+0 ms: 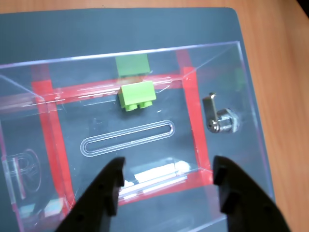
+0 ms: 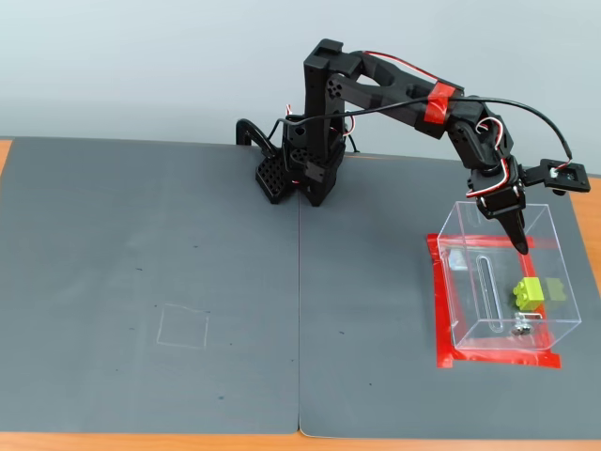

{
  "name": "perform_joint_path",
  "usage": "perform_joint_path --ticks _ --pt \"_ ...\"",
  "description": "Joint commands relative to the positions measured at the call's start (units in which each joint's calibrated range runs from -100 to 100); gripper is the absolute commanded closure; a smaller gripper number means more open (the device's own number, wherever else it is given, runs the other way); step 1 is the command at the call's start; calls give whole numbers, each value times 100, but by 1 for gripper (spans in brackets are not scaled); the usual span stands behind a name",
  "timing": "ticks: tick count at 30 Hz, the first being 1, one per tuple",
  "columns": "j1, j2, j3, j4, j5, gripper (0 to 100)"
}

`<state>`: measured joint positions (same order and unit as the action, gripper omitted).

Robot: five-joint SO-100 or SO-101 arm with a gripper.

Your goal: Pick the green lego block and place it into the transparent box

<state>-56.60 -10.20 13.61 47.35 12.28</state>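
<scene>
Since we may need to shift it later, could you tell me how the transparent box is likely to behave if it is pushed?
The transparent box has thin clear walls, so it probably is light and rigid. Red tape surrounds its base, so it may resist sliding. A push high on a wall might flex or tip it, and the green lego block inside could slide.

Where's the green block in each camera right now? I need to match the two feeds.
Wrist view: the green block lies inside the box, upper centre, beyond the slot and above the open gripper.
Fixed view: the block is inside the box at right, near its right wall.
Shared landmark: the metal lock on the box wall, seen in the fixed view just below the block.
</scene>
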Motion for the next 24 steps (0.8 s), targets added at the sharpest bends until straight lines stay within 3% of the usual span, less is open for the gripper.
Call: perform_joint_path --ticks 1,8,24 --pt "61 -155 -234 -13 -12 82" --pt "165 -638 55 -48 -12 98" --pt "1344 -3173 2154 -109 -17 98"
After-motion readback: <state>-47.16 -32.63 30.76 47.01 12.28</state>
